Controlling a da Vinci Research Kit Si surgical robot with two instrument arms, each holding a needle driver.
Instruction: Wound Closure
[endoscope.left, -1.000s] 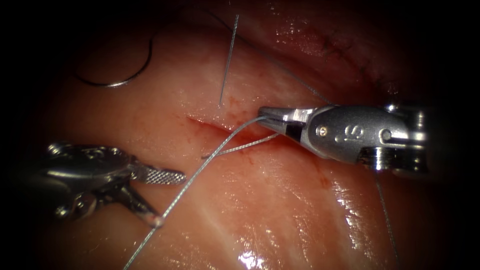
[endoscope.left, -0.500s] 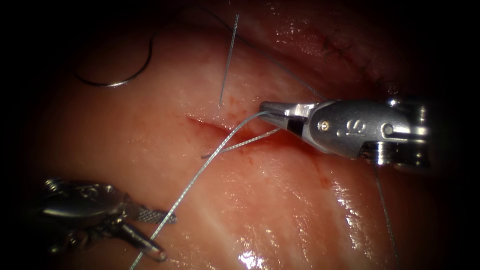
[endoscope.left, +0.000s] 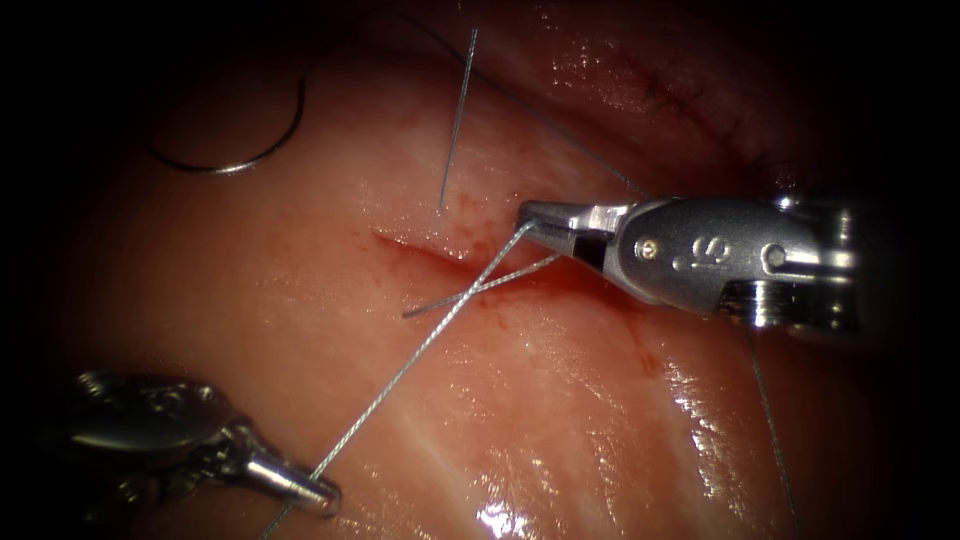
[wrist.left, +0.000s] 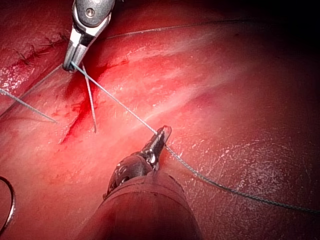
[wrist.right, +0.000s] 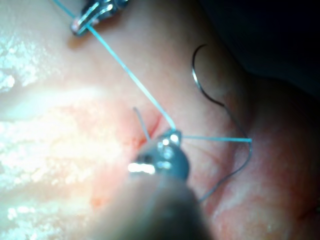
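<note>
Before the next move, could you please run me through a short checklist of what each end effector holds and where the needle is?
1. Left end effector shut on the thread: ok.
2. Right end effector shut on the same thread at the cut: ok.
3. Thread runs straight between the two tools, no slack: ok.
4. Needle lies free on the tissue, left of the cut, held by neither tool and not in the tissue: ok.
5. Short thread tail lies across the cut: ok.
6. Knot seated at the cut: cannot tell.
</note>
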